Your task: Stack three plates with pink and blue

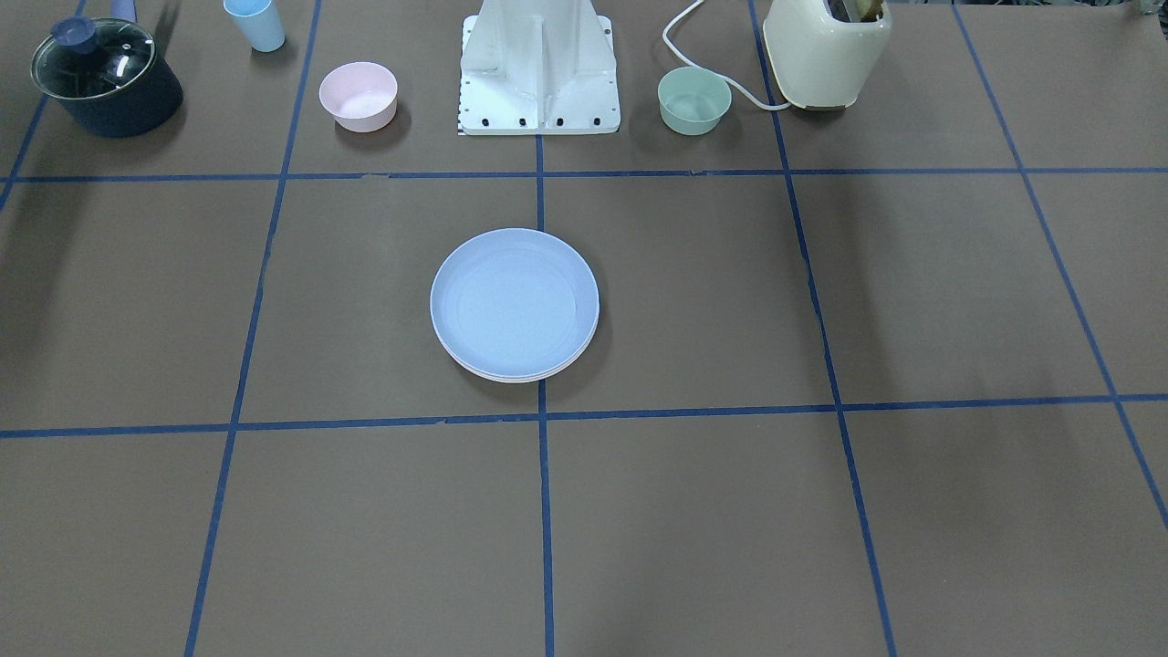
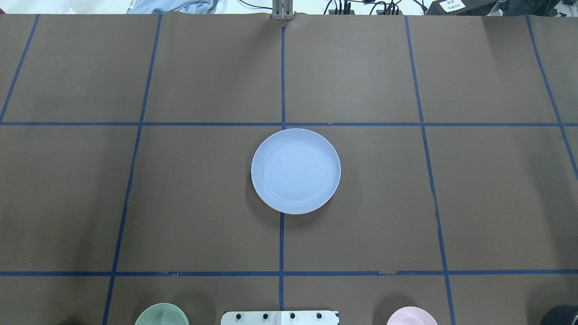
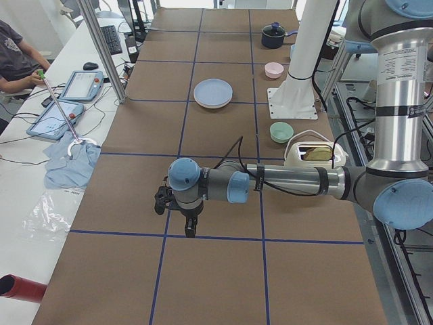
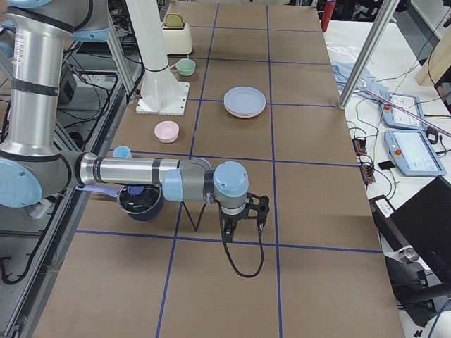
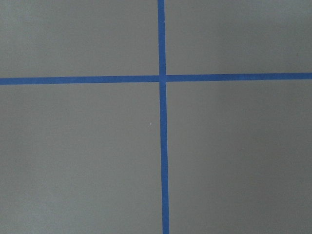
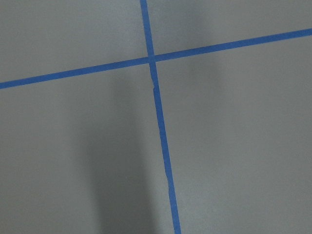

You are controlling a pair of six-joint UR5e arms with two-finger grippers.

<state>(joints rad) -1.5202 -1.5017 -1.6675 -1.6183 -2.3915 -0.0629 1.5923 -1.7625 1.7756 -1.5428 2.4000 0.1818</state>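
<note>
The plates lie in one stack at the middle of the table, with the light blue plate (image 1: 514, 301) on top; it also shows in the overhead view (image 2: 295, 170). Pale rims of plates beneath it (image 1: 511, 376) peek out at the stack's edge; their colours are hard to tell. My left gripper (image 3: 183, 222) hangs over bare table far from the stack, seen only in the exterior left view, and I cannot tell if it is open or shut. My right gripper (image 4: 243, 220) likewise shows only in the exterior right view, far from the stack, state unclear.
Along the robot's side stand a small pink bowl (image 1: 359, 95), a small mint-green bowl (image 1: 694, 99), a dark pot with a glass lid (image 1: 105, 78), a blue cup (image 1: 255, 23), a cream toaster (image 1: 826, 50) and the white robot base (image 1: 538, 73).
</note>
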